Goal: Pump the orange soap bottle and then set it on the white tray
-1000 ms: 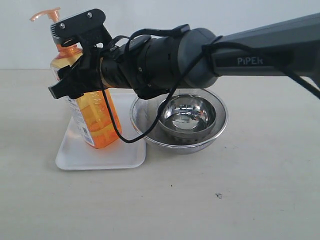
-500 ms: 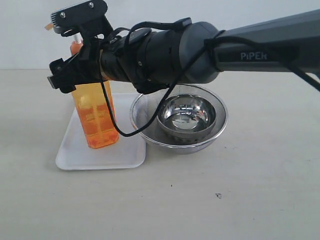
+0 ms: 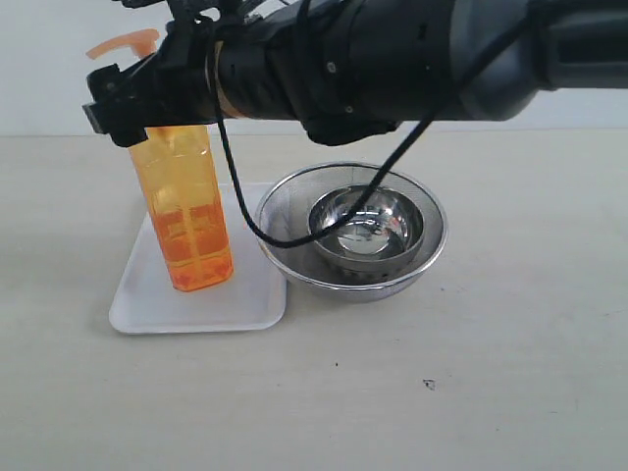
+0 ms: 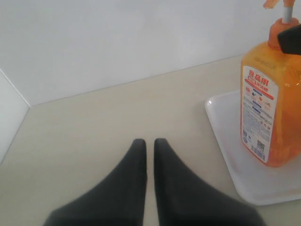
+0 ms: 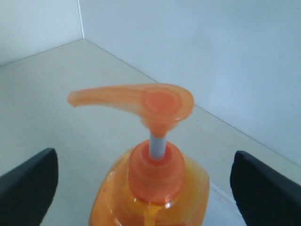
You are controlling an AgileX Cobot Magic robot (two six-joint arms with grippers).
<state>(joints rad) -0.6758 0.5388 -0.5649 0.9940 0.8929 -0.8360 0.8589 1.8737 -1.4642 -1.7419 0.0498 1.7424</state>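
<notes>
- Placement judged done: translucent orange soap bottle (image 3: 186, 216) is seen upright on flat white rectangular tray (image 3: 147, 312).
- Right gripper (image 5: 146, 186) is spread wide either side of pump head (image 5: 160, 101), untouching; left gripper (image 4: 149, 142) pinched, empty.
- Straight upward retreat is called for.

Translucent plastic bottle (image 3: 186, 216); shiny, seemingly steel bowl (image 3: 394, 210).

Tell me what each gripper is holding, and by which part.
Nothing is held. The right gripper is open, fingers clear of the orange soap bottle, which stands on the white tray. The left gripper is shut on nothing.
</notes>
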